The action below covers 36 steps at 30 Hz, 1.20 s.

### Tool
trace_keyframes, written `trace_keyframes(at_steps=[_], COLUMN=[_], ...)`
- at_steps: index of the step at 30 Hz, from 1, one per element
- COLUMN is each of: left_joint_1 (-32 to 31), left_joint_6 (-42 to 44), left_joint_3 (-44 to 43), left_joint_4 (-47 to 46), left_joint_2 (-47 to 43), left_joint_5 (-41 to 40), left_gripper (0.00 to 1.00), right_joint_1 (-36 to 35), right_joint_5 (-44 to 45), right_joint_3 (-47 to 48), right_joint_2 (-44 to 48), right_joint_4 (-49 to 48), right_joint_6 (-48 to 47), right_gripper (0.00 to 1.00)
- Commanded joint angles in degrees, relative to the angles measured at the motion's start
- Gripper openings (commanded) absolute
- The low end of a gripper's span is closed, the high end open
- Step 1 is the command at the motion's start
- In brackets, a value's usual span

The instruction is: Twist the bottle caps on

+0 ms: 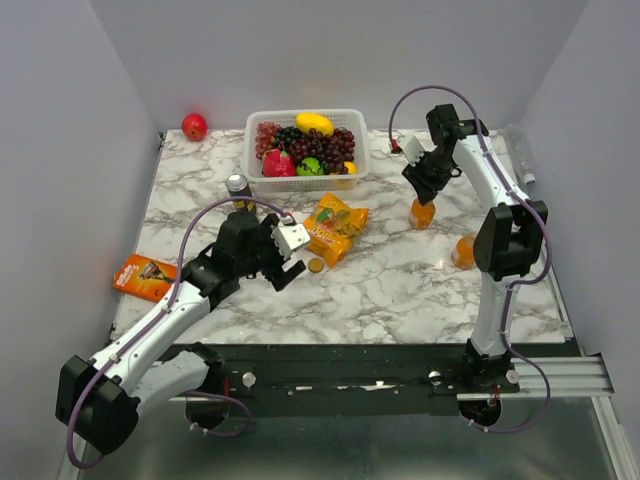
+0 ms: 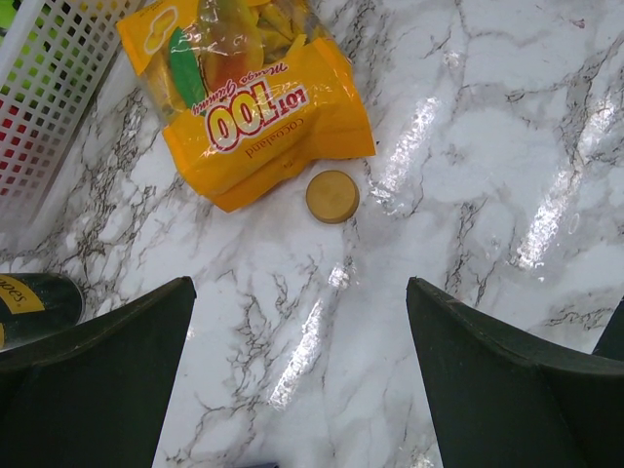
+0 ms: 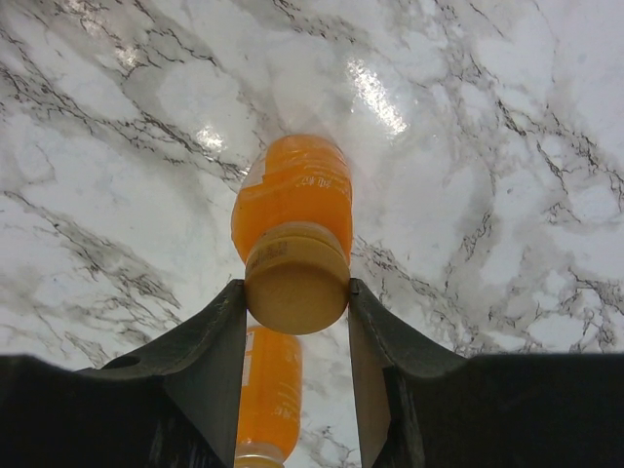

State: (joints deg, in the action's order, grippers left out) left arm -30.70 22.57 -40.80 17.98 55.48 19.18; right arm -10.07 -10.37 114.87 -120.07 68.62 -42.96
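An orange bottle (image 1: pixel 422 214) stands upright at the right back of the table. My right gripper (image 1: pixel 425 193) is above it, and in the right wrist view the gripper (image 3: pixel 297 297) is shut on the golden-orange cap (image 3: pixel 296 285) sitting on top of that bottle (image 3: pixel 292 190). A second orange bottle (image 1: pixel 463 252) stands nearer, seen also in the wrist view (image 3: pixel 269 390). A colourless bottle (image 1: pixel 521 152) lies by the right wall. A loose golden-orange cap (image 1: pixel 316 265) lies on the marble. My left gripper (image 1: pixel 290 258) is open and empty just left of it, the cap (image 2: pixel 332 196) ahead of the fingers.
A yellow snack bag (image 1: pixel 335 228) lies beside the loose cap. A white basket (image 1: pixel 257 160) of fruit stands at the back, with a dark can (image 1: pixel 237 185) in front of it. A red ball (image 1: pixel 194 126) sits in the back left corner. An orange packet (image 1: pixel 145 277) lies at left.
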Motion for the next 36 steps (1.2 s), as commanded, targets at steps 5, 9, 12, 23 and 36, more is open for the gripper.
trace_keyframes(at_steps=[5, 9, 12, 23, 36], left_joint_1=[0.4, 0.4, 0.4, 0.4, 0.3], left_joint_6=[-0.8, -0.9, -1.5, -5.5, -9.3], left_joint_3=[-1.2, -0.8, -0.3, 0.1, 0.4], left_joint_4=[-0.7, -2.0, -2.9, -7.9, -11.3], left_joint_2=[0.3, 0.4, 0.6, -0.4, 0.3], left_joint_5=[2.4, 3.8, 4.4, 3.8, 6.9], left_gripper=[0.99, 0.99, 0.99, 0.99, 0.99], right_joint_1=[-0.3, -0.3, -0.2, 3.8, 8.8], right_joint_5=[0.9, 0.9, 1.0, 5.7, 7.6], right_joint_3=[-0.8, 0.4, 1.6, -15.6, -38.5], right_joint_2=[1.5, 2.7, 3.1, 25.3, 36.1], right_joint_4=[-1.6, -1.4, -0.8, -0.2, -6.3], right_joint_6=[2.6, 3.6, 4.6, 9.6, 8.2], right_gripper=[0.48, 0.60, 0.67, 0.72, 0.73])
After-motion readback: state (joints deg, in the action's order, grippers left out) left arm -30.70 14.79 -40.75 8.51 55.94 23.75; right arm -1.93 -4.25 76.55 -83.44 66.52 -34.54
